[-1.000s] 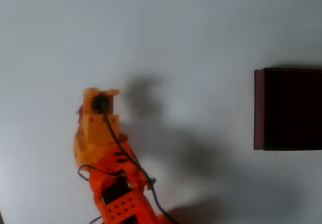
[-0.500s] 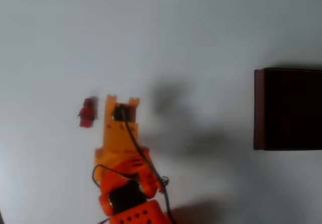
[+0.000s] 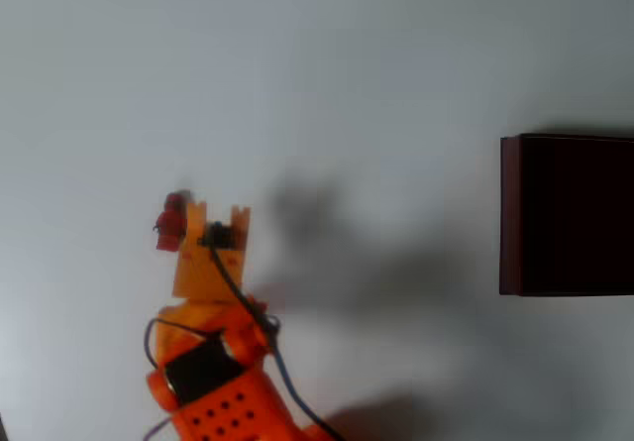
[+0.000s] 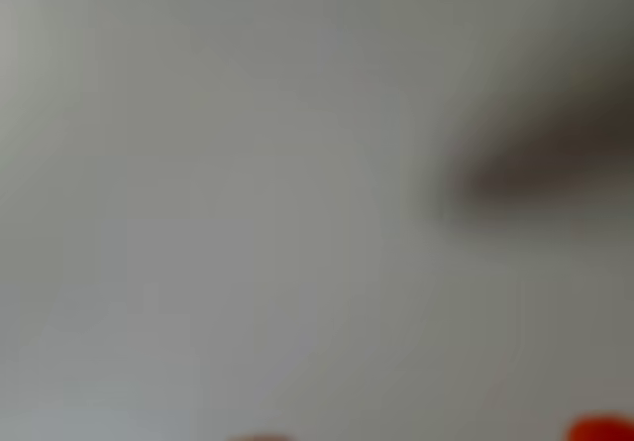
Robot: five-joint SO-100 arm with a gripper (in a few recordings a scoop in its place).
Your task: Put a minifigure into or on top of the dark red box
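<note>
Overhead view first: the orange gripper (image 3: 216, 215) sits at the lower left of the white table (image 3: 327, 74), two prongs pointing up the picture with a gap between them, so the claw looks spread and isn't pinching anything. The red minifigure (image 3: 170, 222) lies on the table just beside the left prong, partly tucked under its edge, can't tell if they actually touch. The dark red box (image 3: 565, 213) is well apart at the right edge, open side up, dark inside, cut off by the frame. A black cable runs down the arm.

Wrist view: super blurry, basically pale table with a dark smudgy shadow upper right and a bit of red-orange at the bottom right corner.
</note>
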